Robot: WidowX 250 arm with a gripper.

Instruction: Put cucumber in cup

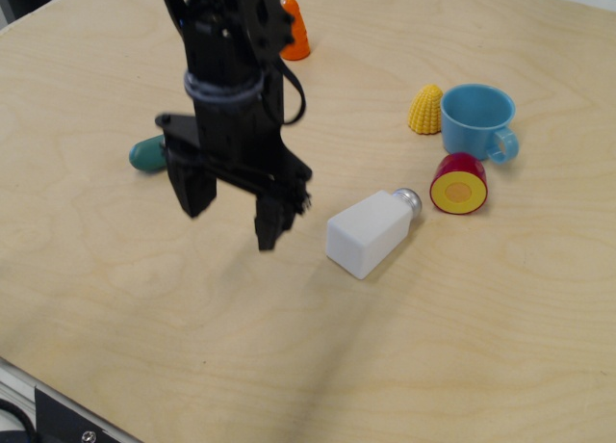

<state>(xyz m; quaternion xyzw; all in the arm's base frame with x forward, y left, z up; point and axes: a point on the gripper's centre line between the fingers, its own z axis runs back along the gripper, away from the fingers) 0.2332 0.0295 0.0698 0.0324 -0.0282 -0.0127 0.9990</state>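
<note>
On the pale plywood table point(462, 347), toys lie scattered.

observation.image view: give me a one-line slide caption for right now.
Open gripper hovers above the table beside the mostly hidden cucumber; blue cup waits far right.

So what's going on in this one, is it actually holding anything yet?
Not yet. The single arm's end effector hangs open and empty above the wooden table, in front of the teal cucumber, which lies on the table mostly hidden behind it. The light blue cup stands upright and empty far off to the right, with the yellow corn beside it and a red-and-yellow round piece in front. A white shaker lies on its side mid-table, and an orange carrot stands at the back.
</note>
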